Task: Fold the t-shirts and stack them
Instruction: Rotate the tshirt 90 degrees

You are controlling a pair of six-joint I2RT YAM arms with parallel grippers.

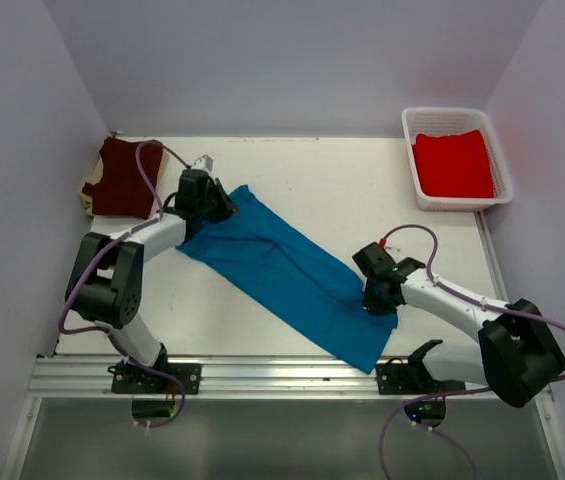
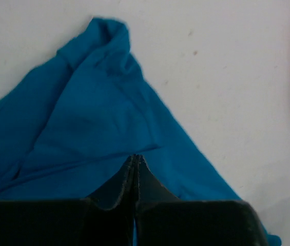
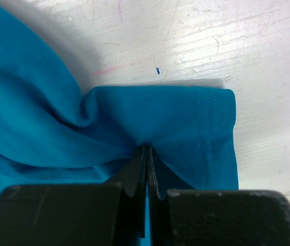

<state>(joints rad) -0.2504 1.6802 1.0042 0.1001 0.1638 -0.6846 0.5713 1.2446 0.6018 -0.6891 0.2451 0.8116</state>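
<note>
The teal-blue t-shirt (image 1: 287,265) lies folded into a long diagonal strip across the table, from back left to front right. My left gripper (image 1: 212,208) is shut on its back-left end; in the left wrist view the jaws (image 2: 135,158) pinch the cloth (image 2: 93,113). My right gripper (image 1: 377,300) is shut on the front-right end; in the right wrist view the jaws (image 3: 146,148) pinch a fold near the hem (image 3: 186,123). The dark maroon t-shirt (image 1: 120,178) lies folded at the back left. The bright red t-shirt (image 1: 453,164) lies in the basket.
A white mesh basket (image 1: 408,160) stands at the back right corner. The metal rail (image 1: 282,375) runs along the table's near edge. Walls enclose the table on three sides.
</note>
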